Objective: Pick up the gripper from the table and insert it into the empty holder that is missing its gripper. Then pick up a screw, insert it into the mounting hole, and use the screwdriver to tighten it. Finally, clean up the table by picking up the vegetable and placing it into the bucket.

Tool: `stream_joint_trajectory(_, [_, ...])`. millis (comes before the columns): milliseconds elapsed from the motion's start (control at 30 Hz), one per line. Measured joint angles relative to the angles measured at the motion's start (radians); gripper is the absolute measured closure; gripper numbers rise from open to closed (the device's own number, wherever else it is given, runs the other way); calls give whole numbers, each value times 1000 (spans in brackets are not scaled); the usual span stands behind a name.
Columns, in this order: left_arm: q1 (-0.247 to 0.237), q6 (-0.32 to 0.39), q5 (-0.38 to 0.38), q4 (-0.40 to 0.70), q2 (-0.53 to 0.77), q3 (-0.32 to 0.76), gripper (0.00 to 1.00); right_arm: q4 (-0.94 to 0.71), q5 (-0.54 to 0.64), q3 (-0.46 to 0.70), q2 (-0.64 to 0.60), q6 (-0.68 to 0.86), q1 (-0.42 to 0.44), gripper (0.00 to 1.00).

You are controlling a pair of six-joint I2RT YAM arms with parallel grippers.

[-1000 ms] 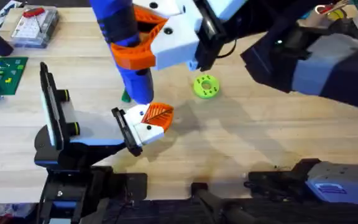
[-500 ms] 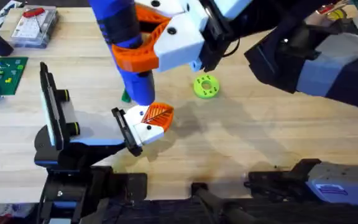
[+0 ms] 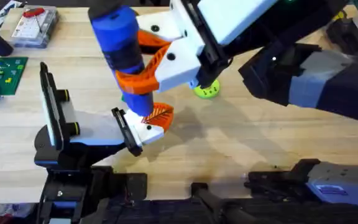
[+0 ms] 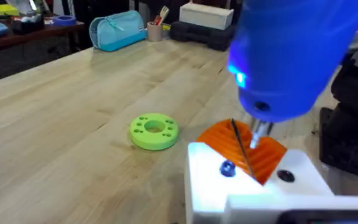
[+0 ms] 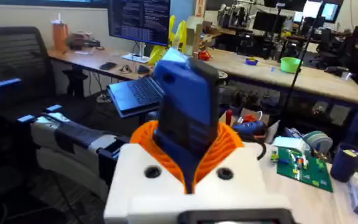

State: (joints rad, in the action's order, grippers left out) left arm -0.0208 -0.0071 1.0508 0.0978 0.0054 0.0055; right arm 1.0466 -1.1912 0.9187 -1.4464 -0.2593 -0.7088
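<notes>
My right gripper point(image 3: 133, 62) reaches in from the right and is shut on the blue screwdriver point(image 3: 117, 37), which stands tilted with its tip down. Its thin bit point(image 4: 244, 149) hangs just over the small white gripper point(image 3: 156, 119) with the orange ribbed finger. That piece sits in the black holder point(image 3: 125, 132) at the end of the left arm. A blue screw point(image 4: 227, 168) sits in one hole of the white block, next to an open hole point(image 4: 284, 176). The right wrist view shows the screwdriver point(image 5: 185, 106) between the orange pads point(image 5: 229, 146). The vegetable and the bucket are hidden.
A lime-green disc point(image 3: 207, 91) lies on the table point(image 3: 241, 137) right of the holder, partly under the right claw. A clear parts box point(image 3: 36, 25) and a green circuit board point(image 3: 2, 71) sit at the far left.
The right arm has shifted forward and lowered the screwdriver, so its tip is closer over the small gripper. Its white claw now covers part of the green disc.
</notes>
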Motion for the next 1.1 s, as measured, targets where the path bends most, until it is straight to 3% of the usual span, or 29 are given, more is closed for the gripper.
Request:
stream_joint_trajectory(533, [0, 0, 1, 1, 0, 0, 989, 0, 103, -3, 0, 10, -7, 978])
stream_joint_trajectory(1100, [0, 8, 0, 1, 0, 0, 989, -24, 107, -1, -22, 7, -9, 978])
